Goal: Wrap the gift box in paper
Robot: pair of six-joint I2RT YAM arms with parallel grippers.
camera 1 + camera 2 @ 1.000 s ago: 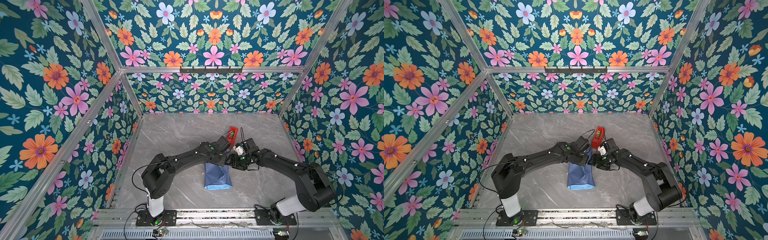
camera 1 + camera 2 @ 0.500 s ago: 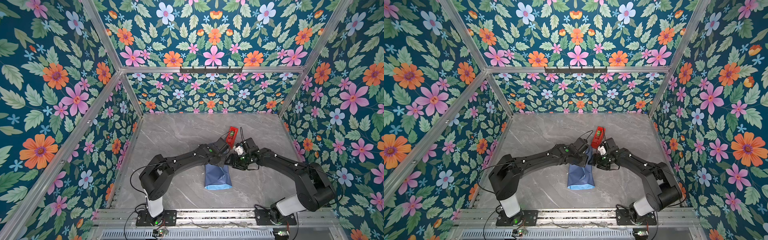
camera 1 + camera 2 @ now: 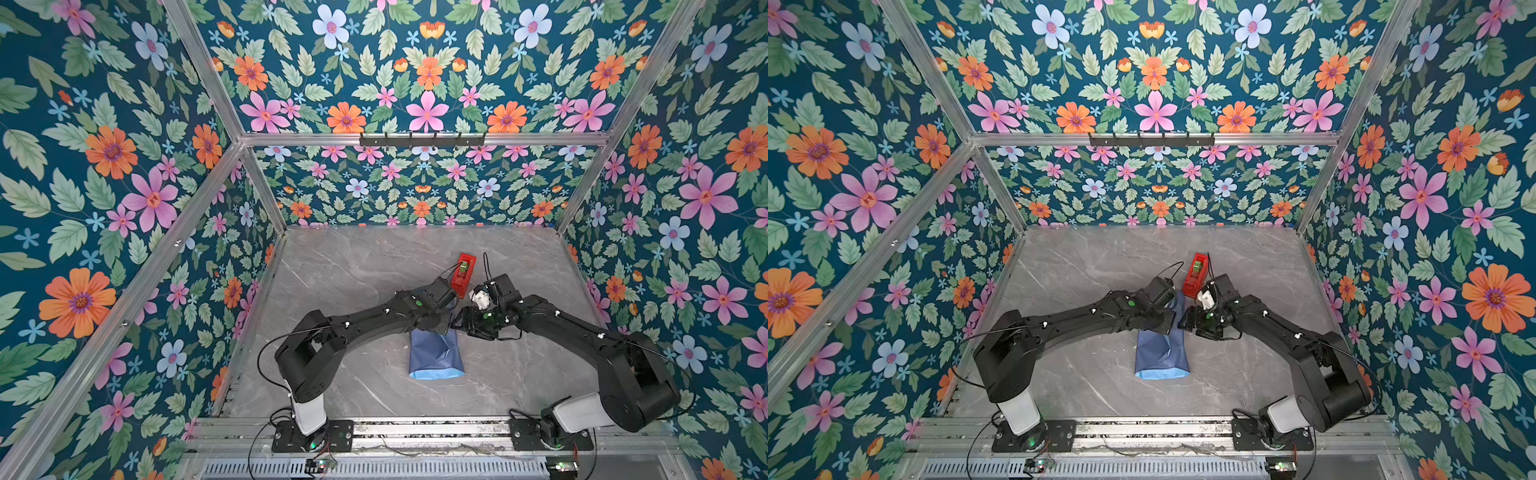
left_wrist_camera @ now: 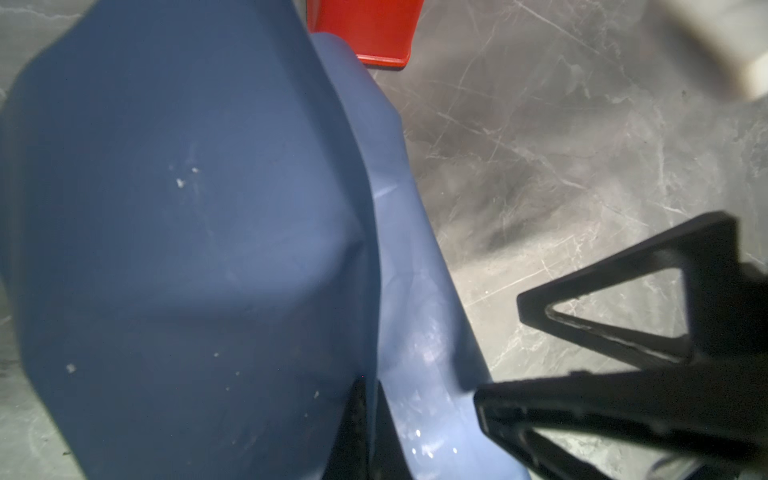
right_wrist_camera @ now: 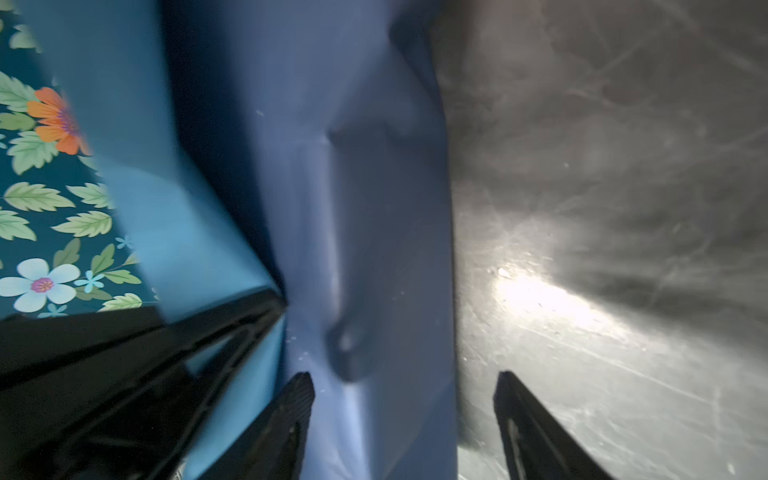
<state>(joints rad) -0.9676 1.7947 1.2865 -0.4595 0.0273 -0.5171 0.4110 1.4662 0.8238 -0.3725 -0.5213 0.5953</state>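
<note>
Paper lies folded into a long slate-blue bundle at the middle of the grey table, its light-blue end nearest the front rail; the gift box itself cannot be seen. Now up to the bundle's far end, and it's busy there: the left gripper is clamped tight on a raised fold of the paper, fingers fully together. Just beside it, the right gripper stands wide, holding nothing, one finger over the paper, the other over bare table. Farther back, the red tape dispenser sits on the table just past the bundle's far edge, close to both grippers.
</note>
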